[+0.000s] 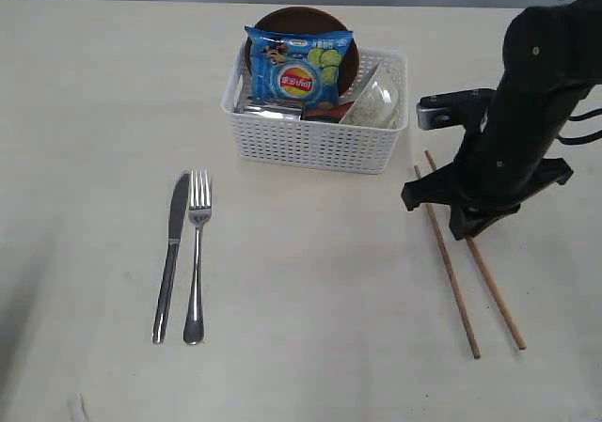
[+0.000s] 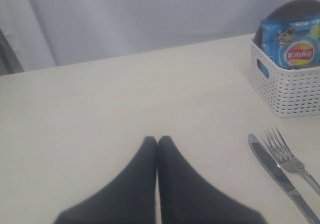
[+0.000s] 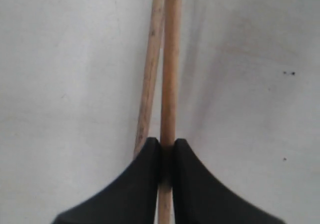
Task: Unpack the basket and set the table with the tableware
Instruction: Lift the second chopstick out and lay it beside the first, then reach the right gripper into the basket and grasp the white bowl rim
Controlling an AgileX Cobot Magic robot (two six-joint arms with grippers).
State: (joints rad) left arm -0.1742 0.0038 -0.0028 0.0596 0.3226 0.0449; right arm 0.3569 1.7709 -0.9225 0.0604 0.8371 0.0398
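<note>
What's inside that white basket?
In the basket, a blue crisp bag lies on top, a dark brown plate stands behind it and a pale bowl leans beside it. What lies beneath the bag is mostly covered.

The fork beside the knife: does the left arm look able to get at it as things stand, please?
Probably yes: the left pincer is shut and empty, and bare table leads toward the fork, with only the knife lying close alongside it.
</note>
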